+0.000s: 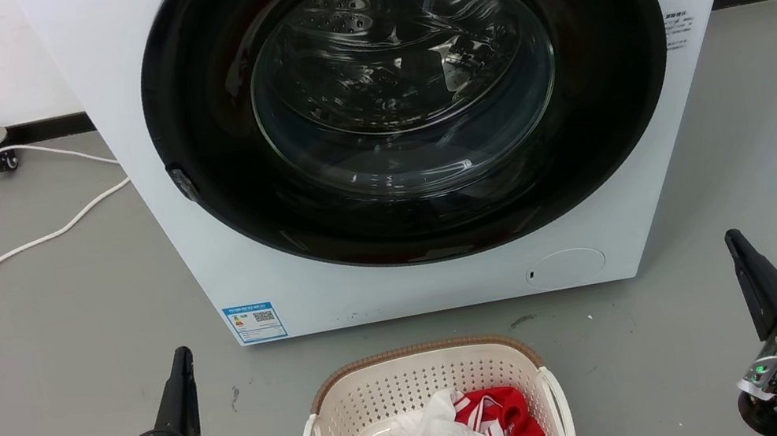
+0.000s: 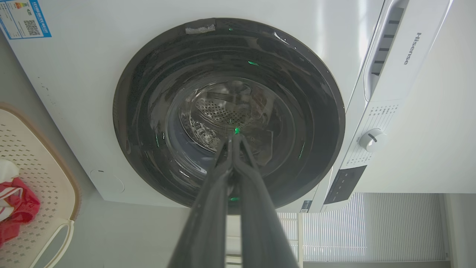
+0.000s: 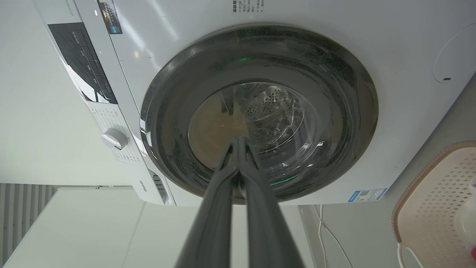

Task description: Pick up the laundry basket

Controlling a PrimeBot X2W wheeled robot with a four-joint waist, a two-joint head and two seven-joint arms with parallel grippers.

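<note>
White front-loading washing machine (image 1: 401,291) is seen standing on grey floor (image 1: 57,332); round dark-rimmed glass door (image 1: 405,87) is closed. Blue label (image 1: 254,321) is stuck at its lower front corner. White cable (image 1: 3,255) is laid across the floor beside it.

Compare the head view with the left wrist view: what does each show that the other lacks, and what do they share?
Head view adds the white cable on the floor and the right gripper. Left wrist view adds the control dial and the window blinds. Both share the washing machine, the laundry basket holding a red garment, and the left gripper.
</note>
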